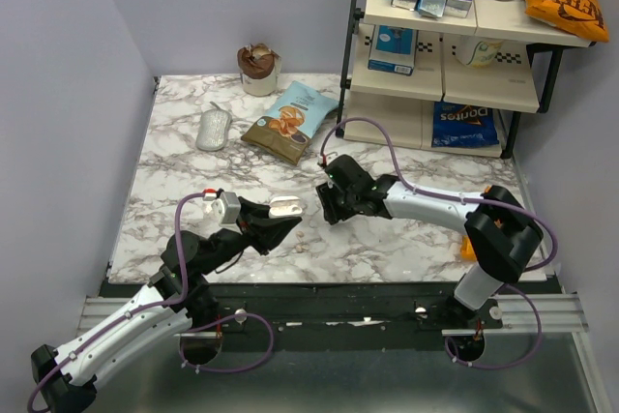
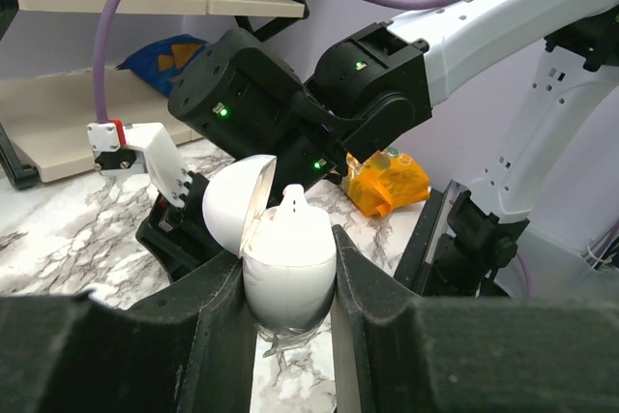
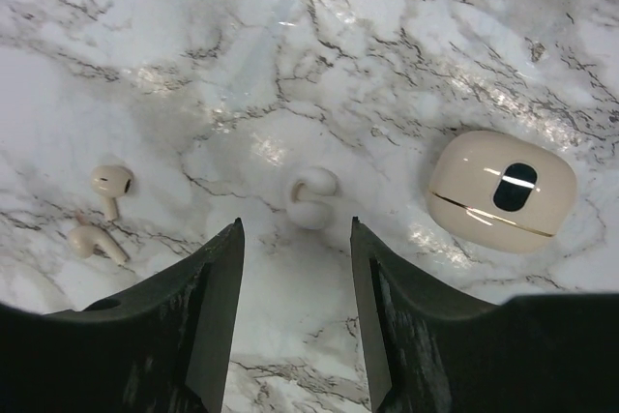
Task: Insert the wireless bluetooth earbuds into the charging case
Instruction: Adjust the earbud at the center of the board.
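Observation:
My left gripper is shut on the white charging case and holds it above the table. The case lid is flipped open to the left. A small white piece pokes up from the open top. In the top view the case sits between both grippers. My right gripper hangs open over the marble with nothing between its fingers. One rounded whitish earbud lies just ahead of its fingertips. Two small stemmed earbuds lie off to the left.
A beige oval case with a dark window lies right of the right gripper. At the back are a grey oval object, a snack bag and a cup. A stocked shelf fills the back right. An orange packet lies near the right arm.

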